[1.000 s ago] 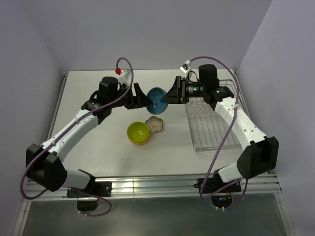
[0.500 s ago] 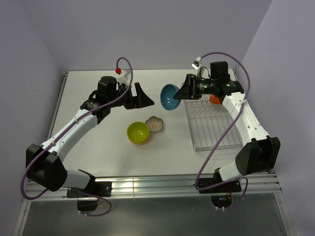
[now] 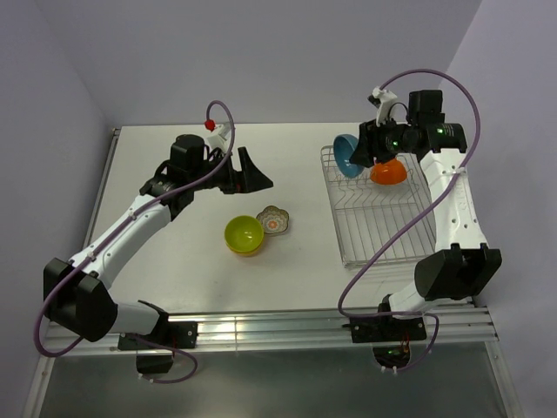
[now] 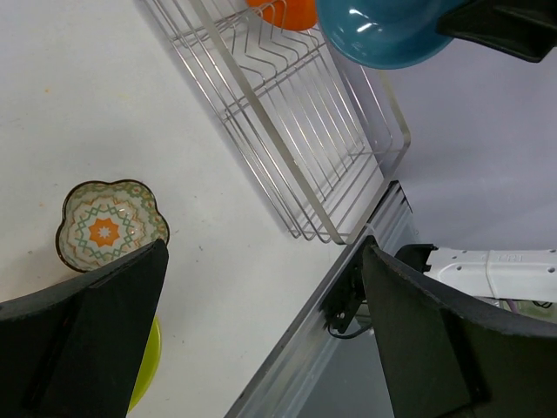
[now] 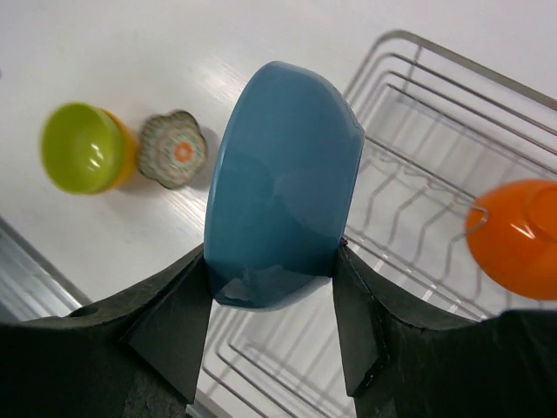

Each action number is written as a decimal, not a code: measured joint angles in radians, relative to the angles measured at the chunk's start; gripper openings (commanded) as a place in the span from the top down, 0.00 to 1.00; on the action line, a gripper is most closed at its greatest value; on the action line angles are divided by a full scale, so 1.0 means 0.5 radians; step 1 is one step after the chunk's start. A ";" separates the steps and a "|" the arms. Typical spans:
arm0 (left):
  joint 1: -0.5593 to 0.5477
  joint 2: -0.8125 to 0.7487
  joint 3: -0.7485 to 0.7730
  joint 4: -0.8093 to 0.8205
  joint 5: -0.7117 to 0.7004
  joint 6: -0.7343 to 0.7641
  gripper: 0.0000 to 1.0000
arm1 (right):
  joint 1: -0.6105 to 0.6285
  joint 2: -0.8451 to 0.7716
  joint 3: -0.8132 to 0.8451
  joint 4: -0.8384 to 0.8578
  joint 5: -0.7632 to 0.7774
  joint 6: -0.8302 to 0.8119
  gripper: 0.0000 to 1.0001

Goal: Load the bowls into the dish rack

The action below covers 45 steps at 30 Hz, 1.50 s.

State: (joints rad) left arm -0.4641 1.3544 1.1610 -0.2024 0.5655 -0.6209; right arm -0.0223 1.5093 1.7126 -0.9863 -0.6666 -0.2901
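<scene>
Bowls first: the blue bowl [image 5: 283,183] is clamped in my right end effector [image 5: 271,252], one finger [image 5: 187,322] on each side of it. It is a plain, glossy, deep blue all over, turned up on its edge. From above it hangs over the far left corner of the dish rack [image 3: 374,235] (whether it touches the wires I cannot tell). Just beside it the orange bowl [image 3: 388,171] is upside down at the rack's far end, plain and shiny, its hollow facing down. The rack itself is silver wire, thin parallel bars inside a low raised rim, lying along the right side of the white worktop [image 3: 287,279].

My left end effector [image 3: 255,171] hovers above the middle of the worktop with its jaws spread wide and nothing between them. Below and ahead of it stand two more: the lime-green bowl [image 3: 244,234], upright, and touching or just beside it the small scalloped dish [image 3: 273,219], which has a dark rim and an orange star inside a green lattice pattern (clearest in the left wrist view).

A faint marking on the white arm link [image 4: 513,259] is too small to read.
</scene>
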 measured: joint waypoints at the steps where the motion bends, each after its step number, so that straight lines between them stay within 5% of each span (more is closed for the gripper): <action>1: 0.001 0.000 0.000 0.002 0.007 0.000 0.00 | 0.000 0.001 0.000 -0.031 0.050 -0.071 1.00; 14: 0.014 -0.037 -0.004 0.018 -0.024 0.036 0.01 | 0.032 0.050 0.015 -0.084 0.622 -0.935 1.00; 25: 0.082 -0.137 -0.065 -0.008 -0.125 0.062 0.00 | 0.242 0.037 -0.515 0.343 0.993 -1.687 1.00; 45: 0.133 -0.164 -0.103 -0.011 -0.171 0.074 0.00 | 0.365 0.130 -0.687 0.823 1.255 -2.250 1.00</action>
State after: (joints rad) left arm -0.3977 1.2724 1.1095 -0.2077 0.4801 -0.5838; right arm 0.1604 1.5745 1.3689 -0.5747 -0.0391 -1.4151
